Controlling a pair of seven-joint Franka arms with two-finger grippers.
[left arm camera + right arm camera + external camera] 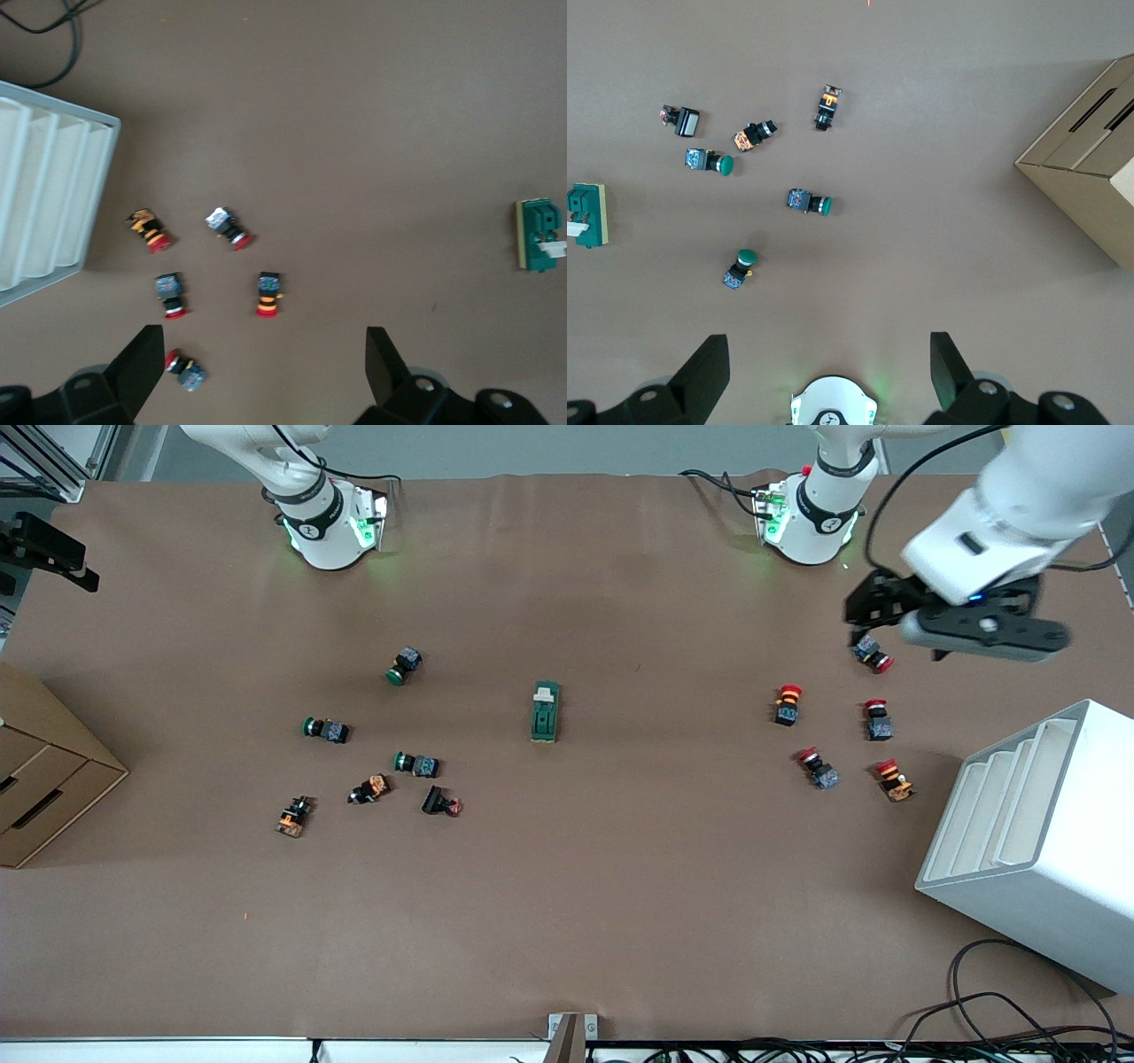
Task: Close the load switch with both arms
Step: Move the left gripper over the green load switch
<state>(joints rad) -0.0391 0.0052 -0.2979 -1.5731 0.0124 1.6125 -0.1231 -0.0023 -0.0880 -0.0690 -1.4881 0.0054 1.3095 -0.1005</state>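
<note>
We judge the task barely begun: the load switch [545, 711] lies untouched mid-counter [620, 886], with neither arm near it. Our left gripper [261, 372] hangs over the red push-buttons [833, 731], well apart from the switch toward the left arm's end, fingers wide open and empty. Our right gripper [828, 372], also spread wide and empty, is high by its own base [328, 527].

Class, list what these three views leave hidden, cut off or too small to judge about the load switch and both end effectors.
- Right end effector: partly outside the front view; only its open fingertips show in the right wrist view.
- Load switch: too small in the front view to read its lever position; the frame edge crops it in both wrist views.
- Left end effector: the frame edge crops it in the left wrist view.
</note>
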